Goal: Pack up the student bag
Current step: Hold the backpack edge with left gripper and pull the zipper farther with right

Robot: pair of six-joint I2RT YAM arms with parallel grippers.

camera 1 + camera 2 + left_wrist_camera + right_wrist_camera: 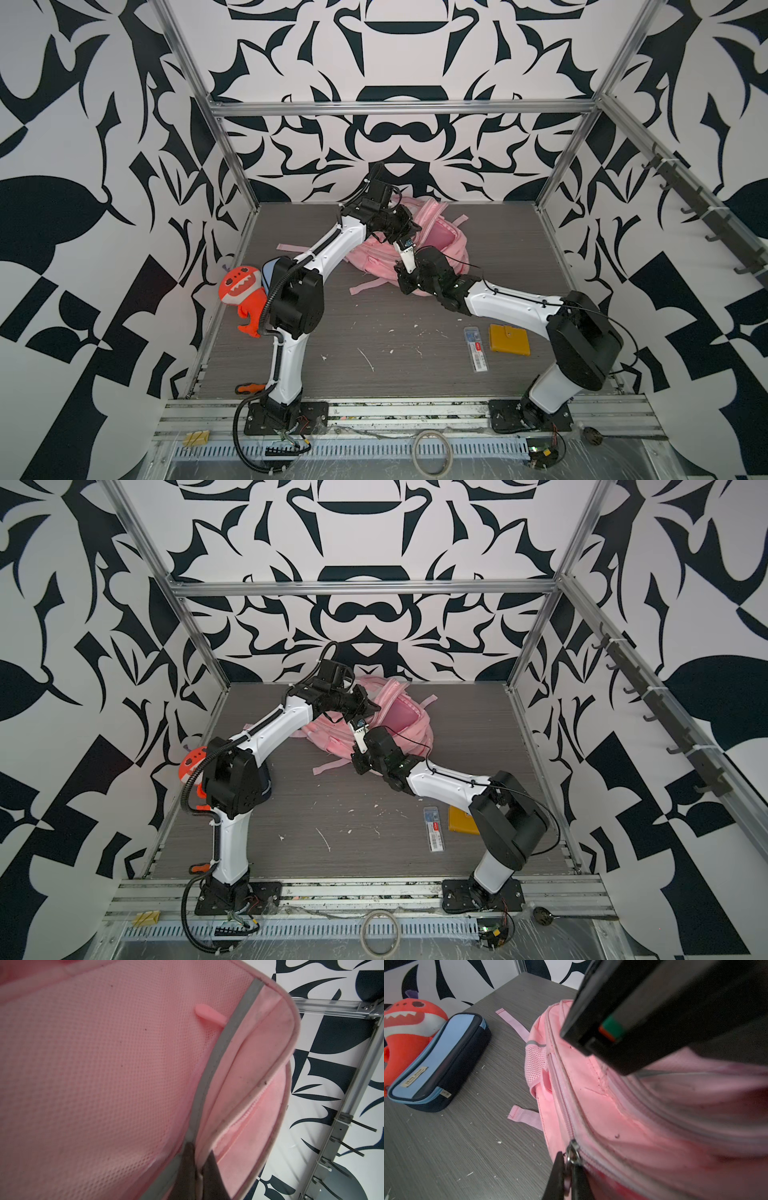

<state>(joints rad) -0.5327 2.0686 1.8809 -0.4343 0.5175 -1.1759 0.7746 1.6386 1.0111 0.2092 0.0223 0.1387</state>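
A: Where does the student bag (455, 249) lie?

B: At the far middle of the tabletop (374, 324), close to the back wall. It lies slumped, its main opening gapes upward, and a darker pink lining shows inside. Loose pink straps spread on the tabletop around it.

A: And the left hand (199, 1157)?

B: It is closed. In the left wrist view its two dark fingers pinch the bag's edge where the grey strip (218, 1059) runs beside the mesh pocket (104, 1064). Fabric sits between them, with no gap that I can see. In both top views this arm reaches over the bag from the left.

A: The right hand (568, 1164)?

B: Also closed, on the metal zip pull (573, 1152) of one of the bag's zippers. The right wrist view shows the pull squeezed between the fingertips, high on the bag, well above the tabletop.

A: What else is there?

B: At the left edge, well apart from the bag, a blue-and-navy pencil case (440, 1059) lies against an orange-red plush toy (406, 1028) — they touch. Near the right arm a yellow wallet (509, 339) lies flat, and just beside it is a clear narrow pack (476, 349) with a barcode label. Small white crumbs are scattered on the grey surface.
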